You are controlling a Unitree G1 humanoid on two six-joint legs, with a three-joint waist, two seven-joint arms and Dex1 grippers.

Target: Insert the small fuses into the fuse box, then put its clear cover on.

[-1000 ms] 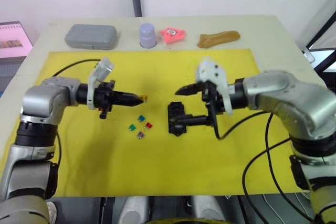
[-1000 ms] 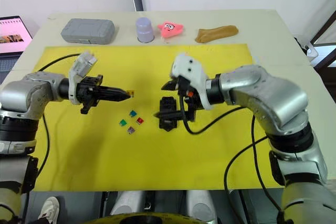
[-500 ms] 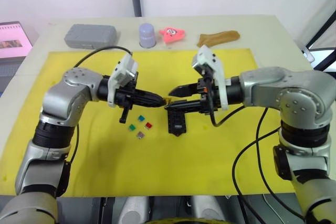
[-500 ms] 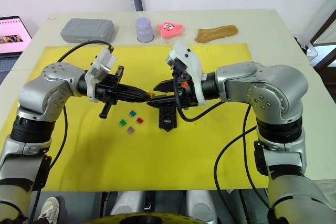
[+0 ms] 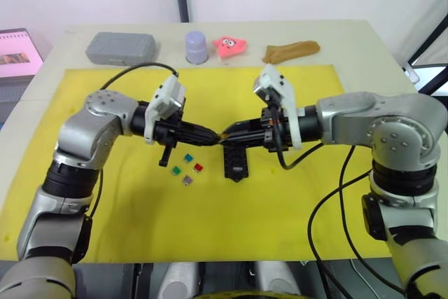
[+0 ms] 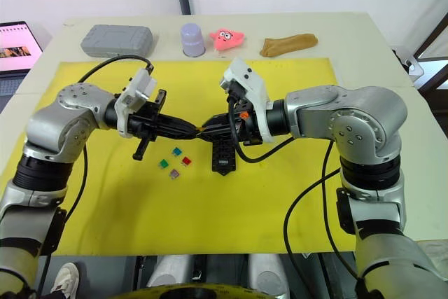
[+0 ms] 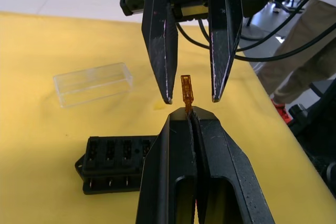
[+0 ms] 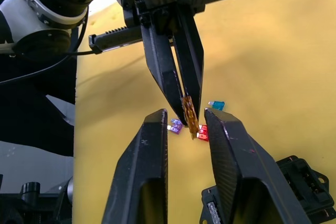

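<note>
Handover of one small amber blade fuse (image 5: 222, 133) is under way at the centre of the left eye view: the left gripper (image 5: 212, 135) pinches it, and the right gripper (image 5: 228, 134) meets it tip to tip above the yellow mat (image 5: 308, 201). Below them lies the black rectangular fuse box (image 5: 235, 160); four loose coloured fuses (image 5: 187, 168) sit just to its left.

In the left wrist view, the left gripper's fingers (image 7: 173, 166) are pressed on the fuse's lower end, while the right gripper's fingers (image 7: 159, 35) stand spread either side of it, not yet touching. The box's visible slots look empty. The clear rectangular plastic cover (image 7: 92, 83) lies apart, mid-left.

The right wrist view shows the same handover.

I judge the task barely begun: no fuse visibly seated, cover off.
</note>
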